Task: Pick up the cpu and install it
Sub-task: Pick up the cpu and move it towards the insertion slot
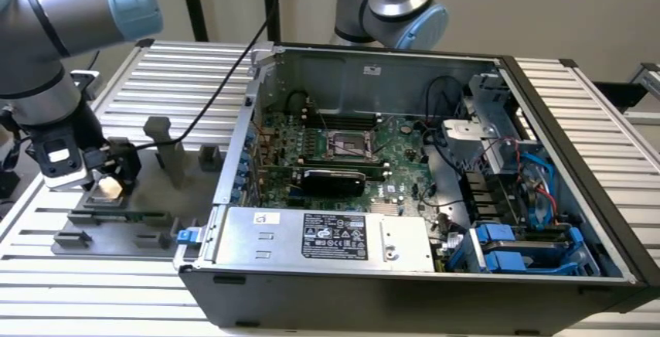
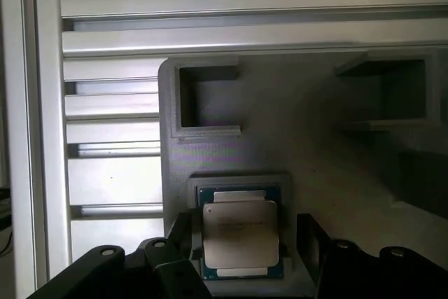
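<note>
Item, the cpu [image 2: 240, 232] [image 1: 108, 188]: we find it lying flat in a recess of the grey fixture [image 2: 301, 152] [image 1: 124, 235], well apart from the computer case [image 1: 413, 306]. Item, gripper [image 2: 241, 246] [image 1: 107, 181]: spread wide, one finger either side of the chip, holding nothing.

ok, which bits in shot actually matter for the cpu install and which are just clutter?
In the job:
cpu, at the grey fixture recess
gripper, right at it
black socket frame on the motherboard, the likely seat
open computer case

Just there:
power supply
blue drive caddies
upright fixture post
second arm behind the case
</note>
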{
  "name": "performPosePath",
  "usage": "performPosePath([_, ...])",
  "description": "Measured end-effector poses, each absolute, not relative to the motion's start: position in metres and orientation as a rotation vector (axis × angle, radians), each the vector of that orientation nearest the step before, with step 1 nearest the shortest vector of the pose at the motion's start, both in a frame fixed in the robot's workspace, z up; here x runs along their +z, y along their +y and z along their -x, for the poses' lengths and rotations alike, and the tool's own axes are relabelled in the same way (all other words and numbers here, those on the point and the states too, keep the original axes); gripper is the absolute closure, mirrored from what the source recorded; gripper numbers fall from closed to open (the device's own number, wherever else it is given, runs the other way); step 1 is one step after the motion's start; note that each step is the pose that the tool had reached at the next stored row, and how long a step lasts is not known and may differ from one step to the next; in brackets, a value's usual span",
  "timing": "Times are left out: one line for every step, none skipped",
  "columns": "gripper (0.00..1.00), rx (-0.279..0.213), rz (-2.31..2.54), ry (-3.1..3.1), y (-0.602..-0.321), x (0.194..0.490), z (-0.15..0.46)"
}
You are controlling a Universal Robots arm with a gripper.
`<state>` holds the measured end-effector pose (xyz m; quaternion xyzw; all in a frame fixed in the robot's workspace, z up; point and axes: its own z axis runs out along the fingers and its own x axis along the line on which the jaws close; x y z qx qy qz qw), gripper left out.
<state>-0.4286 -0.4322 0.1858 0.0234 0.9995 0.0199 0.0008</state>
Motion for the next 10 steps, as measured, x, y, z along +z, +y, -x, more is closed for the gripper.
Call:
performPosePath([0.29, 0.062, -0.074, 3.140, -0.4322, 0.1855, 0.4286])
performPosePath([0.29, 0.062, -0.072, 3.141, -0.4322, 0.1852, 0.4286])
performPosePath([0.29, 0.062, -0.070, 3.142, -0.4322, 0.1851, 0.4285])
performPosePath([0.29, 0.062, -0.068, 3.144, -0.4322, 0.1850, 0.4285])
performPosePath([0.29, 0.062, -0.066, 3.145, -0.4322, 0.1849, 0.4286])
performPosePath([0.29, 0.061, -0.064, 3.146, -0.4323, 0.1848, 0.4286])
performPosePath([0.29, 0.059, -0.061, 3.146, -0.4323, 0.1848, 0.4285])
performPosePath([0.29, 0.057, -0.059, 3.146, -0.4323, 0.1847, 0.4285])
performPosePath([0.29, 0.055, -0.055, 3.146, -0.4323, 0.1847, 0.4285])
performPosePath([0.29, 0.054, -0.053, 3.147, -0.4323, 0.1847, 0.4285])
